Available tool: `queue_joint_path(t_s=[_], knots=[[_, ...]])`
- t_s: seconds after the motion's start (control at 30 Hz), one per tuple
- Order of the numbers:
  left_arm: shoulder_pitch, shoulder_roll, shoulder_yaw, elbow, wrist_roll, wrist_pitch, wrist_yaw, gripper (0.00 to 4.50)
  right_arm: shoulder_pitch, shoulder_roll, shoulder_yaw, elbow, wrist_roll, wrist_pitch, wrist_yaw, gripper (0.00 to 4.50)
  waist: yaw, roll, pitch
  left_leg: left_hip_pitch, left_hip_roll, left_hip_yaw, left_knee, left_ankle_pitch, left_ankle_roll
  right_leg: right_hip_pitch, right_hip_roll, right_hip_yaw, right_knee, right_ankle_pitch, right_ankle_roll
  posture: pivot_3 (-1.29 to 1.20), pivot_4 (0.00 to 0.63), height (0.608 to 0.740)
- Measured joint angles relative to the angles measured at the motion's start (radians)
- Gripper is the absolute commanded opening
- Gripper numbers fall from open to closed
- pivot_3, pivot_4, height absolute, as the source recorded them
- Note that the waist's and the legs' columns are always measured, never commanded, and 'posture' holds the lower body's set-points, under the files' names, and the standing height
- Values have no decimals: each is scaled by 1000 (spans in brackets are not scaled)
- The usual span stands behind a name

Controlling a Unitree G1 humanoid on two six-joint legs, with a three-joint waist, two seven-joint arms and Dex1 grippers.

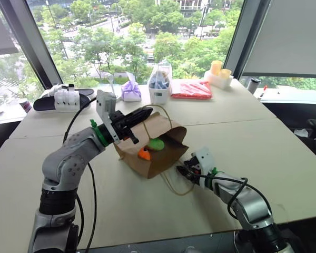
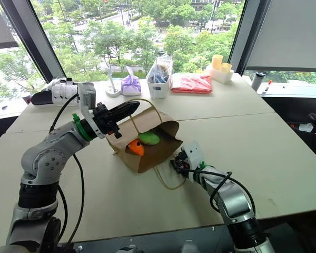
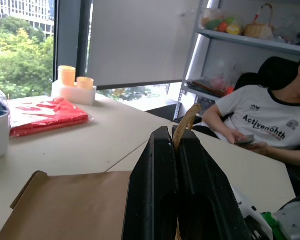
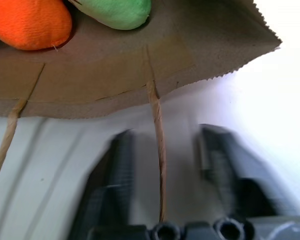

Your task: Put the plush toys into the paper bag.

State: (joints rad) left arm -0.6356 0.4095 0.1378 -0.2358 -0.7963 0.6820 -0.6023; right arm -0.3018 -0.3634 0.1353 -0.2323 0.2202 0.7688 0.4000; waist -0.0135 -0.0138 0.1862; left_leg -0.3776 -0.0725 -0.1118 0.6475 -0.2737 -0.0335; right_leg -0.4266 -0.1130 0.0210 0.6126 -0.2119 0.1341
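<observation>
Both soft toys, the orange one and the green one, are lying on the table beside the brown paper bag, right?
Not quite: the orange plush toy and the green plush toy lie inside the brown paper bag, at its open mouth, as the right wrist view shows.

2 plush toys in view: orange one (image 1: 144, 154), green one (image 1: 157, 144). 1 paper bag (image 1: 160, 158). 2 grippers: left (image 1: 147, 113), right (image 1: 182, 169).

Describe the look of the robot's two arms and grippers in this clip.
Both arms are silver-grey segmented metal with dark joint bands and loose black cables. A bright green ring sits at each wrist behind a white block. The left gripper and the right gripper each have two black, wedge-shaped fingers.
</observation>
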Motion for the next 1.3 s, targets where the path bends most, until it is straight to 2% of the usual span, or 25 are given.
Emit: queue_joint_path(t_s=[0.03,0.17,0.27,0.43,0.6,0.93,1.1,1.13,1.17,1.2,1.3], knots=[[0,0,0,0,0,-1,1,0,-1,0,-8,-2,6,12,4,21,0,0,0,0,0,0,0,0,0,0,0,0,0,0,0,0,150,740],[0,0,1,0,0,-6,6,0,-4,-1,-42,-28,53,66,26,21,1,0,0,0,0,0,0,0,0,0,0,0,0,0,0,0,150,740],[-21,-6,2,18,2,-19,15,0,-46,-3,-115,-89,124,134,35,21,1,0,0,0,0,-1,1,0,0,0,0,0,0,0,0,0,150,740],[-118,-11,19,100,14,-54,27,0,-244,-10,-276,-150,245,245,21,21,1,0,0,0,0,-1,0,0,0,0,0,-1,0,0,0,0,150,740],[-167,-29,33,173,45,-81,47,0,-360,-21,-348,-128,318,310,10,21,1,0,0,-2,0,0,0,0,0,-2,0,-1,0,0,0,0,150,740],[-161,-107,-8,268,155,-106,90,0,-400,-66,-334,-15,331,290,17,21,-5,0,0,-4,0,1,0,0,0,-4,0,-1,1,0,0,0,150,740],[-135,-86,-12,281,181,-100,69,0,-395,-65,-314,1,329,261,14,21,-4,0,0,-5,0,1,0,0,0,-5,0,-1,1,0,0,0,150,740],[-122,-75,-15,280,184,-97,58,568,-387,-65,-309,1,328,254,14,280,-3,0,0,-5,0,1,0,0,0,-5,0,-1,1,0,0,0,150,740],[-112,-69,-17,280,185,-89,49,834,-383,-65,-306,1,329,251,15,588,-2,0,0,-6,0,1,1,0,0,-5,0,-1,1,0,0,0,150,740],[-105,-66,-18,280,185,-76,39,1316,-379,-66,-306,1,331,250,18,930,-2,0,0,-7,0,1,1,0,0,-6,0,-1,1,0,0,0,150,740],[-102,-55,-19,273,178,-54,22,2800,-379,-69,-311,-10,350,250,22,2450,1,0,0,-9,-1,0,3,0,0,-7,-1,-1,1,0,0,0,150,740]])
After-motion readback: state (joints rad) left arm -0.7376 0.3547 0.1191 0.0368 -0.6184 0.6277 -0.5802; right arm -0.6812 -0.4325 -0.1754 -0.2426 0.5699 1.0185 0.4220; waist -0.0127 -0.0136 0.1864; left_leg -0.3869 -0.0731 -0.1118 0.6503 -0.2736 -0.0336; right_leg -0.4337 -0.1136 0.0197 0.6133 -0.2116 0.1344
